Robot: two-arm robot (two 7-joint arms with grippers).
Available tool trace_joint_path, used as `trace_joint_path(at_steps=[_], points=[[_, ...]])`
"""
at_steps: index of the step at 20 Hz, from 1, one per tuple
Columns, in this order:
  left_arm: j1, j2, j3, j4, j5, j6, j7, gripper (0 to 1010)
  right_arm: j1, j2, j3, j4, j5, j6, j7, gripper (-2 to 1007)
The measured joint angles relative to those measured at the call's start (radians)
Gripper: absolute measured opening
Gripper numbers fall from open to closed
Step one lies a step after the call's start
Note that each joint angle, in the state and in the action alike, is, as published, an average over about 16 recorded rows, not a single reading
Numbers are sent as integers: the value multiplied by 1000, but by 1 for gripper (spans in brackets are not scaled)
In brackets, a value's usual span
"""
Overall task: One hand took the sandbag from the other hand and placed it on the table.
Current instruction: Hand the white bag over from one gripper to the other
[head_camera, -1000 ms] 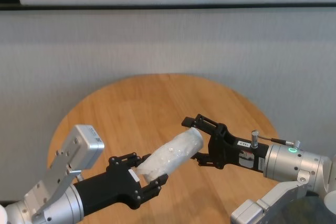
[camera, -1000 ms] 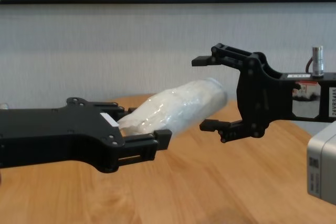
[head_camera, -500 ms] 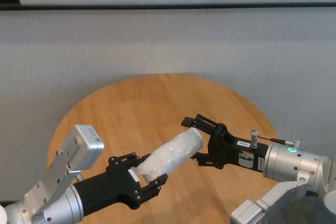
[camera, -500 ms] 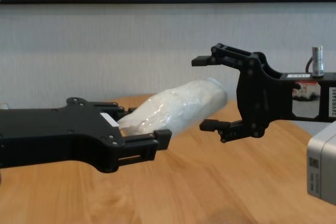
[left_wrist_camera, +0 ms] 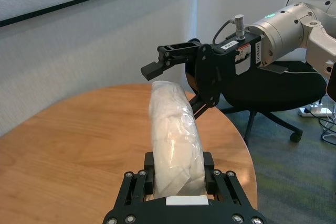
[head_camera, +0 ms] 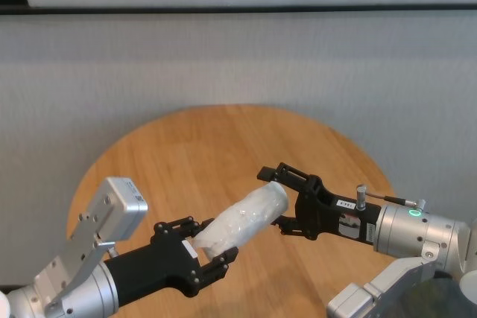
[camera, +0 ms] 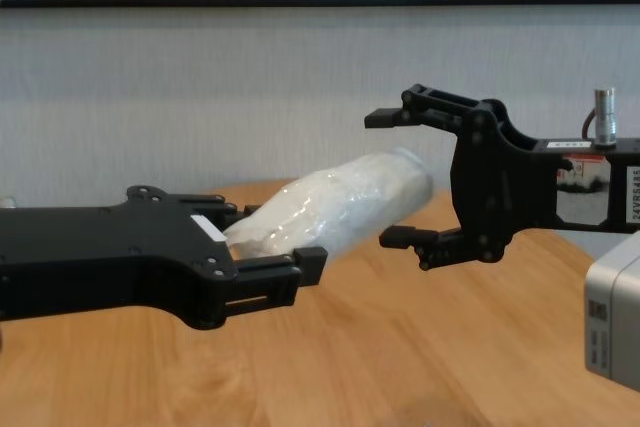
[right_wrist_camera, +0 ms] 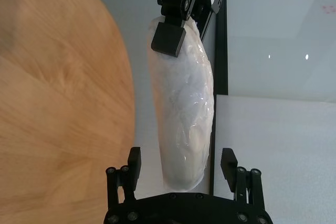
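The left hand [camera: 262, 265] was clenched on the near end of the sandbag [camera: 335, 209], holding it tilted in the air above the counter [head_camera: 209, 154]. The right hand [camera: 408, 177] was released, its fingers straddling the bag's far end without yet pinching. A clean handover probably called for the right hand to close firmly around that end before the left let go.

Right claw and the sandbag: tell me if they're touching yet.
Apart. The right wrist view shows the open right claw straddling the sandbag with gaps beside both fingers. The left claw holds it.
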Motion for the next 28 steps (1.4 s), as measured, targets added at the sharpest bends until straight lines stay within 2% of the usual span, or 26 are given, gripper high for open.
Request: trace_joint_path(at_steps=[6,18,23,28], points=[[0,0,0,0,0,0,0,558,0,0,0,0,0,0,0,824],[0,0,0,0,0,0,0,558,0,0,0,0,0,0,0,480],[0,0,0,0,0,0,0,558,0,0,0,0,0,0,0,404],[0,0,0,0,0,0,0,558,0,0,0,0,0,0,0,379]])
